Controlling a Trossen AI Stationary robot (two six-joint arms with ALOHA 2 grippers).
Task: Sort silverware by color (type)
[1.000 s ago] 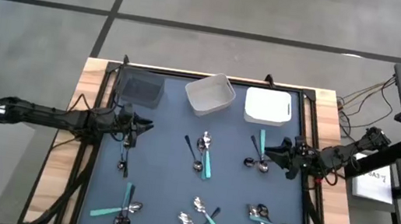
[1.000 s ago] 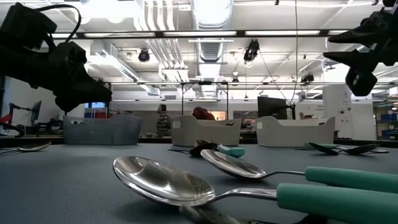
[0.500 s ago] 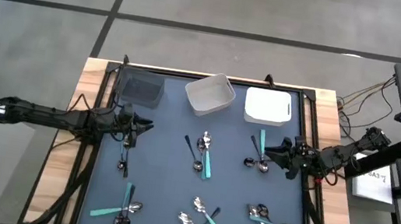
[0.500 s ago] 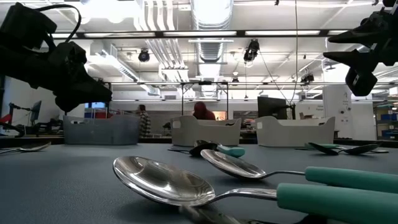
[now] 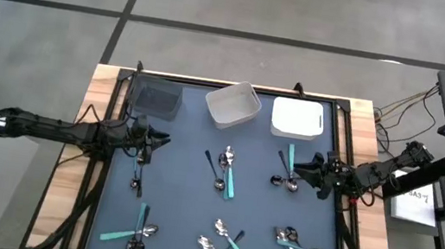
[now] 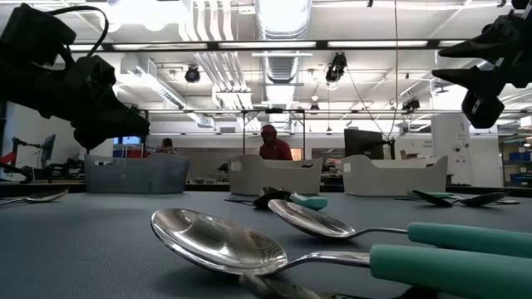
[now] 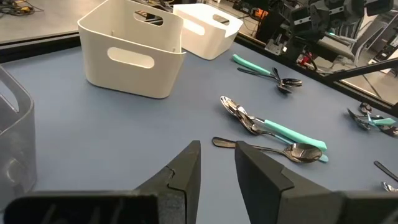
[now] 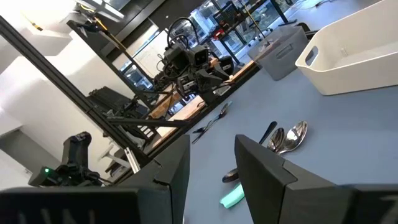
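Silverware: teal- and dark-handled spoons, scattered in small clusters over the blue-grey mat; none yet in the dark grey bin or the two white bins. Left gripper: above the mat's left side, fingers slightly parted, holding nothing. Right gripper: beside a cluster of teal- and dark-handled spoons, fingers parted, empty. Risk: overlapping utensils may lift together or slide, since handles cross. Room: open workshop, ceiling lights, a person beyond the bins.
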